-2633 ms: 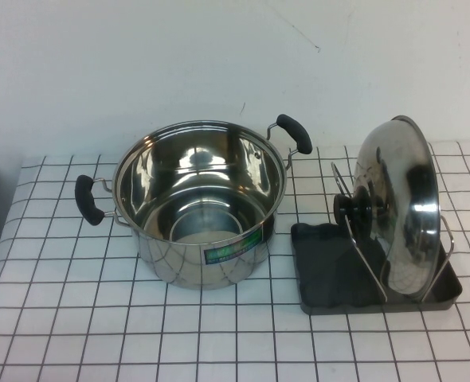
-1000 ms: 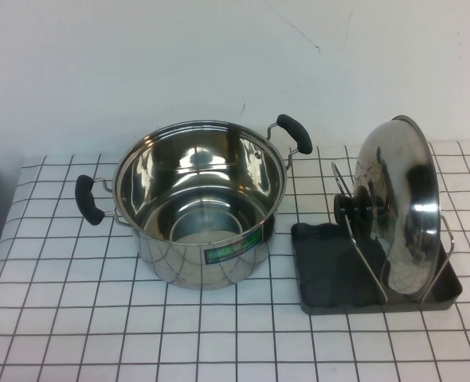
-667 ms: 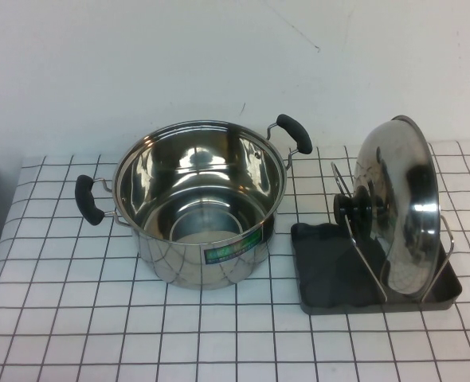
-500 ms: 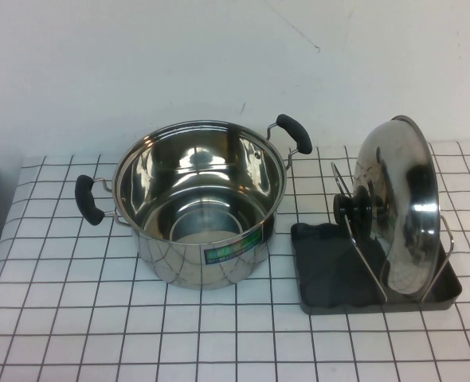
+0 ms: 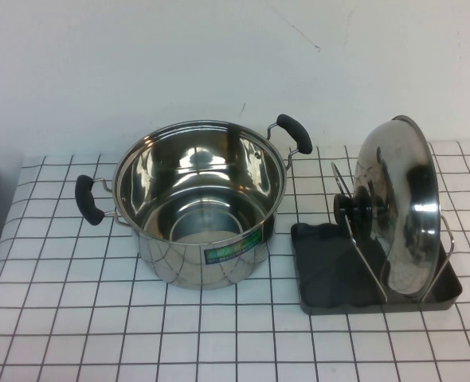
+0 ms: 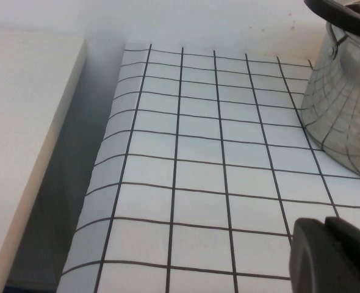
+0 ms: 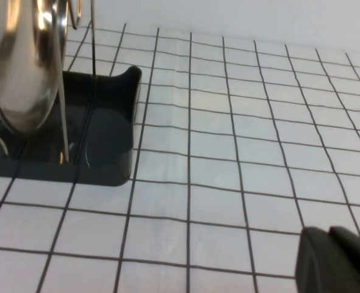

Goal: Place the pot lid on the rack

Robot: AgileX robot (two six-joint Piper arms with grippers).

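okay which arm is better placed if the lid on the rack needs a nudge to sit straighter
Probably the right. The pot lid already stands on edge in the rack, and the right claw views that rack close by. The left claw sits to the left of the pot.

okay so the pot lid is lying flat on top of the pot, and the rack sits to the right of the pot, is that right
Not quite. The pot lid isn't on the pot; it stands on edge in the rack, as the high view shows. The rack does sit to the pot's right. Only an edge of the left pincer and of the right pincer shows in the wrist views, low over the table.
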